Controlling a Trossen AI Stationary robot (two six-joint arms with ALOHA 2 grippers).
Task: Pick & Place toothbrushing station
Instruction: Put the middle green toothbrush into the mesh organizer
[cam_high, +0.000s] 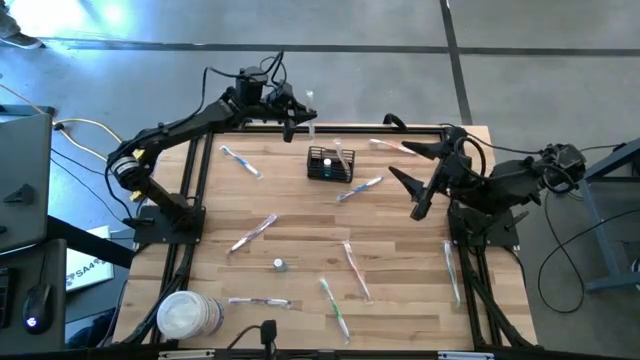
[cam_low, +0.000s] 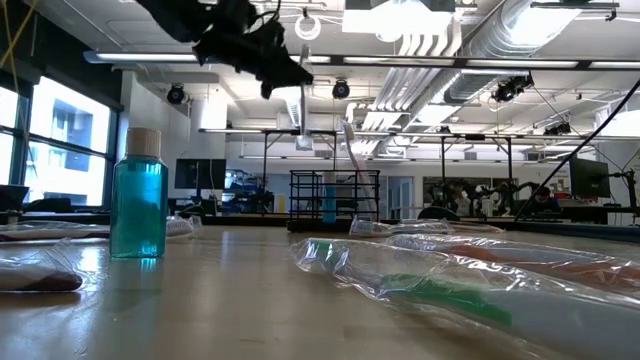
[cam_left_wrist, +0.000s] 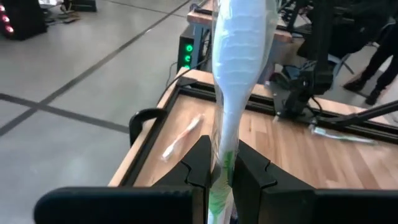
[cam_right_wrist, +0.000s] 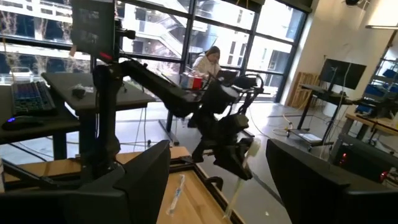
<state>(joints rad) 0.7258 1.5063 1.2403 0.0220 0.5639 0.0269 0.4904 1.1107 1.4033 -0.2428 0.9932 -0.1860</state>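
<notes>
Clamped between the dark fingers (cam_left_wrist: 200, 163) of the left tool (cam_left_wrist: 219, 171): a wrapped toothbrush (cam_left_wrist: 235, 68), held upright above the desk's (cam_high: 300, 250) far edge, just beyond the black wire-mesh basket (cam_high: 330, 163). Standing on the far middle of the desk, that basket, with one wrapped brush poking out. Raised at the right side, the right tool (cam_high: 418, 178), fingers wide apart and holding nothing.
</notes>
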